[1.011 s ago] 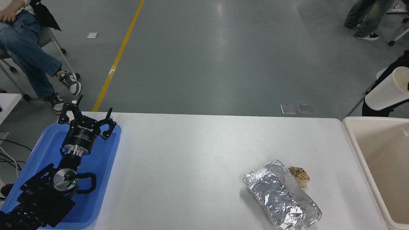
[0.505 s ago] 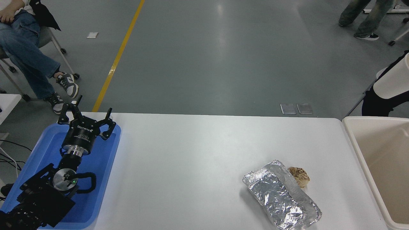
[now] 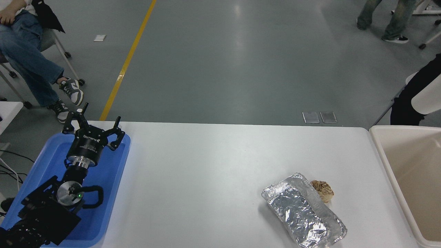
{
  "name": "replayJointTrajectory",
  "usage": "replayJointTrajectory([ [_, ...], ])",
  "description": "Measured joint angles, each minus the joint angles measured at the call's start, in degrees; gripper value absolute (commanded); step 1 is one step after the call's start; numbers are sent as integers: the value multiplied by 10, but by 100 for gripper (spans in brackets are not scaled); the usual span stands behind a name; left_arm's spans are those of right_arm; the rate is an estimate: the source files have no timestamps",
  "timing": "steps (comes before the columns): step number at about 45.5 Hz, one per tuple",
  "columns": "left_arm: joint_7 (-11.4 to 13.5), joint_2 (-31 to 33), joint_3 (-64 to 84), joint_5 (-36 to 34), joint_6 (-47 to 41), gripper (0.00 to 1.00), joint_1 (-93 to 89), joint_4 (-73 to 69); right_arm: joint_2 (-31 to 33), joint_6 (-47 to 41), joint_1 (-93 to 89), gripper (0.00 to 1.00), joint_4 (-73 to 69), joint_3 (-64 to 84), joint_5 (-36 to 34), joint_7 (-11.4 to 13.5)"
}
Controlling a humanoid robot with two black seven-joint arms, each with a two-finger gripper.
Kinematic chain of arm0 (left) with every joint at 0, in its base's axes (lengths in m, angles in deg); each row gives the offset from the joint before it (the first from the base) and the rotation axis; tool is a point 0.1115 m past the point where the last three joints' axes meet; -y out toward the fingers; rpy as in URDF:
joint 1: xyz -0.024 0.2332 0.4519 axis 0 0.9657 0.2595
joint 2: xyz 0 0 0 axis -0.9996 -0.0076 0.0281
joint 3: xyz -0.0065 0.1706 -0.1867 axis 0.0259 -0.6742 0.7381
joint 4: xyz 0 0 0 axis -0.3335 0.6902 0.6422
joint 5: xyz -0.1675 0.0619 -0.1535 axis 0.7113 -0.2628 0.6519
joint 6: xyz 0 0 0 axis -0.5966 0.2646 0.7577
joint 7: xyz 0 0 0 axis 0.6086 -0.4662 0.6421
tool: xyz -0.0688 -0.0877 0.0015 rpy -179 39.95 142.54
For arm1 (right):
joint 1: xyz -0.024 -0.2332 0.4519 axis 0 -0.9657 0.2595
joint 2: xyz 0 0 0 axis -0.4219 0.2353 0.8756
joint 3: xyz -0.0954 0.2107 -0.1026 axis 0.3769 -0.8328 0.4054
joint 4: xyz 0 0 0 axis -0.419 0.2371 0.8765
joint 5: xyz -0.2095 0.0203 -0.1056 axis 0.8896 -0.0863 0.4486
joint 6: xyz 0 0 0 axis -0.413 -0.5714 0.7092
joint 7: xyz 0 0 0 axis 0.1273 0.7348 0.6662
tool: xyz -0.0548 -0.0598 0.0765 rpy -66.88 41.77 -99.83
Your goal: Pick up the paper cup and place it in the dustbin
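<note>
Only the left gripper (image 3: 92, 124) shows, parked over the blue tray (image 3: 113, 179) at the surface's (image 3: 206, 172) left end, its jaws spread wide and empty. At the right edge, above the dustbin (image 3: 386, 155), a white paper cup (image 3: 427, 100) is partly cut off; what holds it cannot be told. A foil packet (image 3: 303, 215) touches a crumpled brown paper ball (image 3: 322, 190).

My white table (image 3: 206, 172) carries a blue tray (image 3: 110, 179) at left. I see a foil container (image 3: 303, 213) touching a crumpled brown paper ball (image 3: 322, 190) at right.
</note>
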Motion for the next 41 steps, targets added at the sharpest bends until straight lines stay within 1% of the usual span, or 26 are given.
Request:
replayJointTrajectory([
  [6,0,0,0,0,0,100,0,0,-4,32,-124,0,97,-26,-63,25],
  [9,0,0,0,0,0,100,0,0,-8,49,-186,0,141,-49,-90,48],
  [10,0,0,0,0,0,100,0,0,-9,58,-211,0,157,-61,-99,60],
  [14,0,0,0,0,0,100,0,0,-15,84,-281,0,195,-101,-119,94],
  [20,0,0,0,0,0,100,0,0,-33,131,-376,0,232,-168,-138,142],
  [23,0,0,0,0,0,100,0,0,-44,153,-412,0,242,-195,-144,161],
  [30,0,0,0,0,0,100,0,0,-79,212,-497,0,260,-266,-155,213],
  [35,0,0,0,0,0,100,0,0,-103,245,-539,0,266,-307,-159,246],
  [36,0,0,0,0,0,100,0,0,-111,255,-551,0,268,-320,-160,256],
  [41,0,0,0,0,0,100,0,0,-133,281,-583,0,272,-353,-163,282],
])
